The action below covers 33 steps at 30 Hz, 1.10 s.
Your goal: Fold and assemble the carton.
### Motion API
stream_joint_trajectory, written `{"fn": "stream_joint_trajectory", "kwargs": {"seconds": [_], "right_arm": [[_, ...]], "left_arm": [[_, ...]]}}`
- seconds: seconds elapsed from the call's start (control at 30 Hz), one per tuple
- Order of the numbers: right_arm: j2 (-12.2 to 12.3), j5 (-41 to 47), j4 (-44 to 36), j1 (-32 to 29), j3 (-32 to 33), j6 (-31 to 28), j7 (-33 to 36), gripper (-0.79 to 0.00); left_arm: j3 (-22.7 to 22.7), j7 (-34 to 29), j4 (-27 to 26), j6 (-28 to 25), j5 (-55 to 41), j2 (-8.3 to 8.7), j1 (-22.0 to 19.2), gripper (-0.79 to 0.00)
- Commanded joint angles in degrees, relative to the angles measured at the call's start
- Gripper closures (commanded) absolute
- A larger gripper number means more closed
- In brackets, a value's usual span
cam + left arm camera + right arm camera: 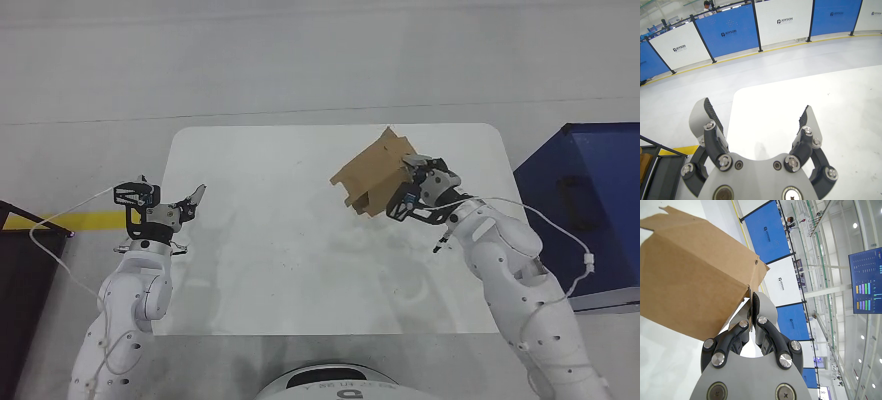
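A brown cardboard carton (374, 172) is held tilted above the right half of the white table (280, 270). My right gripper (405, 196) is shut on the carton's edge. In the right wrist view the carton (687, 279) is partly formed into a box, with its thin wall pinched at my right gripper (752, 306). My left gripper (192, 200) sits at the table's left edge, open with nothing in it. The left wrist view shows my left gripper (757, 113) with its fingers spread wide over the table's far left corner.
A blue bin (585, 210) stands off the table's right side. A dark rack (20, 260) sits off the left side, beside a yellow floor line (60, 220). White and blue partition panels (734, 32) stand across the floor beyond the table.
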Motion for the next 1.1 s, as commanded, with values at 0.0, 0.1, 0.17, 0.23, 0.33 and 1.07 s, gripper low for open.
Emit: {"fn": "stream_joint_trajectory", "kwargs": {"seconds": [0.0, 0.1, 0.17, 0.23, 0.33, 1.07], "right_arm": [[0.07, -0.36, -0.60, -0.40, 0.82, 0.22, 0.74, 0.000], [0.07, -0.36, -0.60, -0.40, 0.82, 0.22, 0.74, 0.000], [0.07, -0.36, -0.60, -0.40, 0.82, 0.22, 0.74, 0.000], [0.07, -0.36, -0.60, -0.40, 0.82, 0.22, 0.74, 0.000], [-0.02, 0.98, -0.53, -0.63, 0.78, 0.96, -0.06, 0.000], [0.51, -7.01, -2.68, 0.70, -7.80, -1.46, -15.53, 0.000]], "left_arm": [[0.00, 0.00, 0.00, 0.00, 0.00, 0.00, 0.00, -0.785], [0.00, 0.00, 0.00, 0.00, 0.00, 0.00, 0.00, -0.785], [0.00, 0.00, 0.00, 0.00, 0.00, 0.00, 0.00, -0.785], [-0.34, 0.07, -0.05, -0.29, -1.17, -0.06, -0.06, -0.785], [0.33, -2.93, -0.98, -5.68, -8.83, -0.23, 0.45, -0.785], [12.40, -40.56, 1.77, -31.46, -65.34, 0.18, -13.26, -0.588]]}}
